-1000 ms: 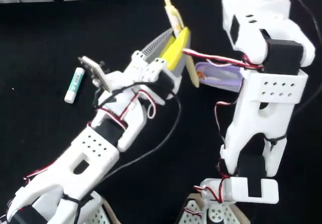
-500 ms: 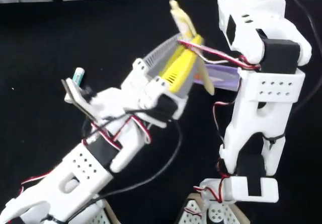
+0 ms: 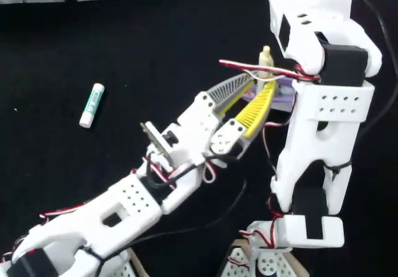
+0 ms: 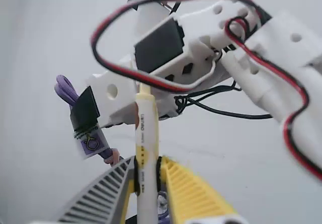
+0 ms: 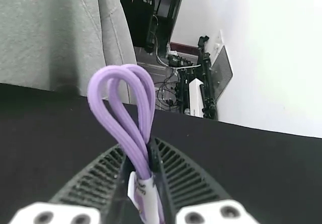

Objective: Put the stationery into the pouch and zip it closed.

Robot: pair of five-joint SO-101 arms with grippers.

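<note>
Robot arms are shown from above over a black worktop (image 3: 93, 40). A pale yellow pen (image 3: 266, 58) is clamped between the grey and yellow fingers of the left tool (image 3: 264, 83). In the left wrist view the pen (image 4: 146, 148) is seen standing up from between those fingers, pinched at its lower part. The purple pouch (image 3: 285, 96) is held off the worktop by the right tool (image 5: 143, 168), which is closed on the base of the pouch's purple loop (image 5: 126, 108). Most of the pouch is hidden behind the right arm in the high view, so its mouth cannot be judged open or shut. Over the last second the left arm has been swung across from the middle of the worktop towards the right arm. The pen, earlier held close to the pouch but lying slantwise, is now carried upright just beside the pouch. The pen is therefore judged to be nearly at the point of insertion, though not yet inside. A white and green glue stick (image 3: 91, 105) lies where it lay before, alone on the far left of the worktop, well apart from both arms. It is yet to be collected, and the zipping is not yet begun.
</note>
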